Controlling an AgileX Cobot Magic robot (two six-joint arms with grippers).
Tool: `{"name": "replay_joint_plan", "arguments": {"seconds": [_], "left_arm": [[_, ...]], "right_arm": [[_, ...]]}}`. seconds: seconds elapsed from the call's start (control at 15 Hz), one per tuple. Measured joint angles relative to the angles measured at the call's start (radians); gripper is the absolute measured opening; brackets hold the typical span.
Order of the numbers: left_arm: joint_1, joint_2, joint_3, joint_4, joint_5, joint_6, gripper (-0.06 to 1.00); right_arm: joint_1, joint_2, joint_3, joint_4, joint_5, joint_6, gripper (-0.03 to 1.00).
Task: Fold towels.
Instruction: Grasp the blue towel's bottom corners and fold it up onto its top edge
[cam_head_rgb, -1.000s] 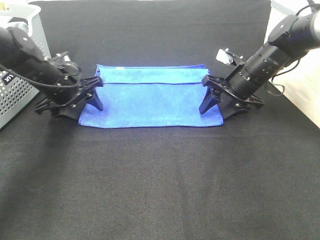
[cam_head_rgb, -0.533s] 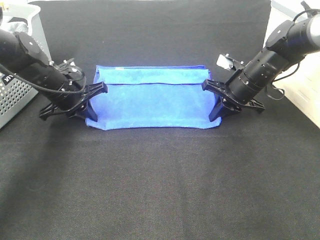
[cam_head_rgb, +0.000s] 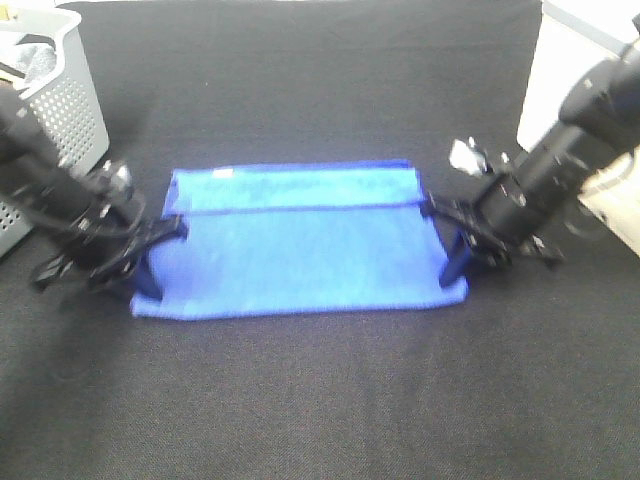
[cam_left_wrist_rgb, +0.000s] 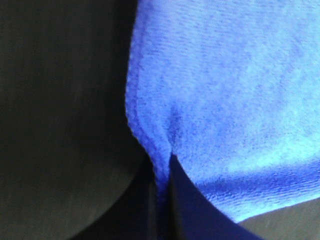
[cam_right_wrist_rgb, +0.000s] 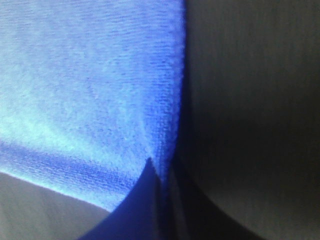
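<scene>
The black table (cam_head_rgb: 320, 400) fills the view. In its middle lies the blue towel (cam_head_rgb: 300, 250), long side running left to right. An edge crosses it from end to end, with a narrow strip showing on the far side, so it looks folded once lengthwise already. A grey perforated basket (cam_head_rgb: 70, 100) stands at the far left, well apart from the towel.

The left gripper (cam_head_rgb: 150, 265) is at the towel's left end and the right gripper (cam_head_rgb: 455, 255) at its right end, both low near the table. Each wrist view shows blue cloth drawn into a tight crease between the dark fingers, so both are clamped on the towel near its near corners.

I judge this to be the middle of a fold, with both ends gripped and the cloth not yet carried over. The next move calls for the two arms to rise and travel together, keeping the cloth taut. They should lay one long edge squarely on the other before letting go.

A small white tag (cam_head_rgb: 222, 172) sits at the towel's far left corner. The overhead view is blurred, and no brand or writing can be read anywhere.
</scene>
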Motion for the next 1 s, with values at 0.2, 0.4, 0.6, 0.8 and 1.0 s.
{"name": "replay_joint_plan", "arguments": {"seconds": [0.2,0.4,0.6,0.8,1.0], "left_arm": [[-0.007,-0.041,0.079,-0.004,-0.029,0.018,0.01],[-0.007,-0.042,0.065,0.002,-0.045,0.022,0.01],[-0.007,-0.04,-0.028,0.012,-0.079,0.01,0.01],[0.002,-0.035,-0.147,0.016,-0.097,-0.039,0.01],[0.019,0.032,-0.314,0.029,-0.094,-0.05,0.01]], "right_arm": [[0.001,-0.061,0.096,0.005,-0.053,-0.023,0.0],[0.001,-0.079,0.075,0.005,-0.079,-0.026,0.0],[0.001,-0.074,-0.046,-0.002,-0.081,-0.026,0.0],[0.001,-0.022,-0.171,-0.006,-0.078,-0.026,0.0],[0.001,0.076,-0.341,-0.013,-0.04,-0.018,0.0]]}}
